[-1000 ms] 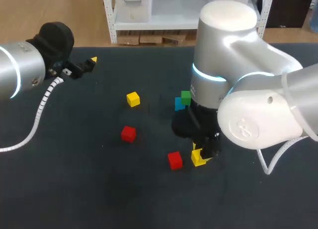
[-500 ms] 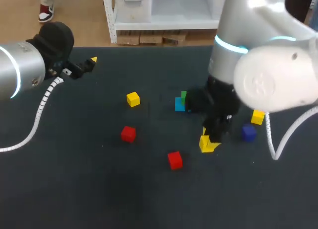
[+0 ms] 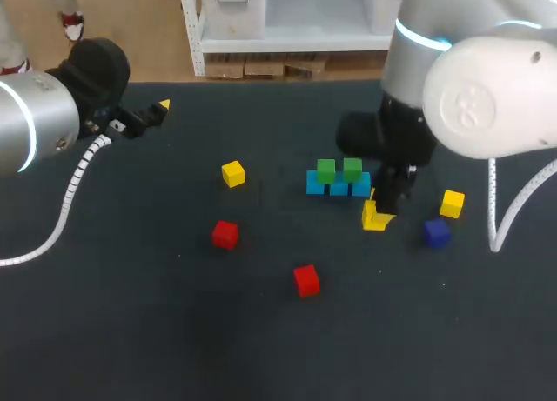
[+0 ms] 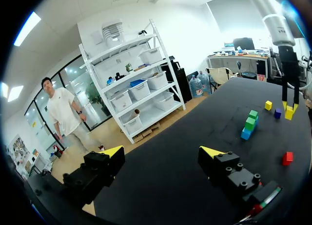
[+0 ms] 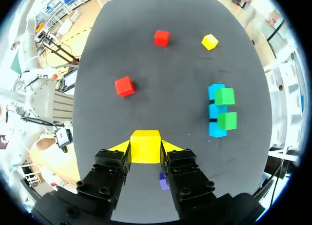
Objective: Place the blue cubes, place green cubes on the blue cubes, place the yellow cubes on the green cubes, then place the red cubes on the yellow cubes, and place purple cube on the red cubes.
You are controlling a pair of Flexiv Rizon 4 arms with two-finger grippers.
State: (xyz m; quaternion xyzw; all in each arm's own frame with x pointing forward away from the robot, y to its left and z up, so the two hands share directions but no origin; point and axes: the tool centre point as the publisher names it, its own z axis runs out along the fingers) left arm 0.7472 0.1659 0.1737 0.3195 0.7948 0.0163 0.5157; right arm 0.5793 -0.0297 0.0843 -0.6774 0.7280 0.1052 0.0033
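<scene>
A short row of blue cubes (image 3: 338, 187) lies mid-table with two green cubes (image 3: 325, 170) (image 3: 352, 169) on top. My right gripper (image 3: 379, 211) hangs just in front of the row's right end, shut on a yellow cube (image 5: 145, 147). From the right wrist, the blue cubes (image 5: 215, 112) and green cubes (image 5: 224, 96) lie ahead and to one side. Loose on the table are two yellow cubes (image 3: 232, 173) (image 3: 452, 203), two red cubes (image 3: 224, 234) (image 3: 305, 280) and a purple cube (image 3: 437, 233). My left gripper (image 4: 163, 154) stands open and empty at the far left.
The left arm (image 3: 52, 114) stays over the table's back-left corner, with its white cable (image 3: 65, 205) hanging down to the table. The right arm's large body (image 3: 487, 88) looms over the back right. A bare stretch of dark table (image 3: 174, 331) runs along the front.
My right arm has carried the yellow cube from beside the front red cube back and rightwards to the blue and green row. The left arm has not moved.
</scene>
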